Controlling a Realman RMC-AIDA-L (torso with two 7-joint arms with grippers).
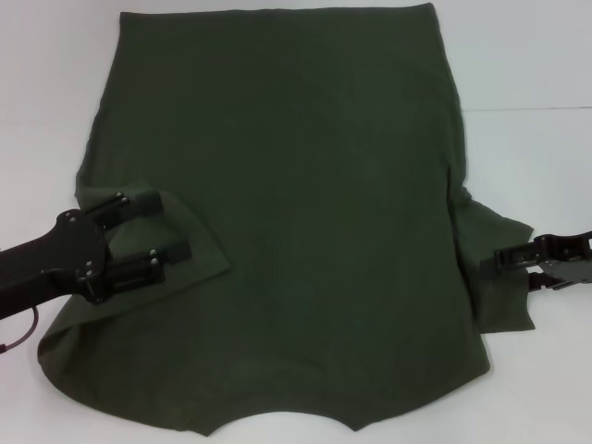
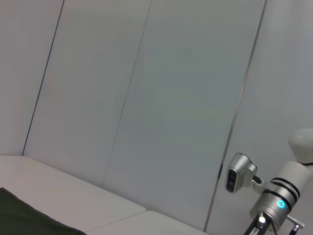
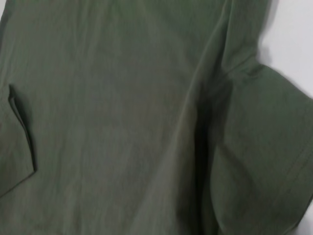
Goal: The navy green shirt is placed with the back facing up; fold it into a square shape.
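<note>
One large dark olive-green short-sleeved cotton shirt (image 1: 296, 222) lies spread flat on the white table (image 1: 527, 55), plain side up, and we use it as our landmark. Its straight hem is at the far edge from the robot, and its curved neckline is at the near edge, closest to the robot's body. We see no lettering on the upward face.

We find the shirt's left sleeve already folded inward, forming a triangular flap that lies on the shirt's body. The left gripper (image 1: 166, 227), black with two fingers, sits over that flap at the shirt's left edge. Its fingers are spread apart, one above the flap's far part and one along its near part, and we see no cloth pinched between them. We cannot tell whether the fingertips touch the fabric.

The shirt's right sleeve is still spread out sideways on the table beyond the shirt's right edge. The right gripper (image 1: 504, 259), also black, is at that sleeve's outer edge, its tip over or against the cloth. Its fingers stand open, but we cannot tell whether it has hold of the sleeve.

The right wrist view shows the shirt's body with soft creases running towards the unfolded sleeve. The left wrist view shows only a dark corner of the shirt (image 2: 24, 218) on the table, white wall panels (image 2: 146, 98) behind, and part of a robot arm at the right.
</note>
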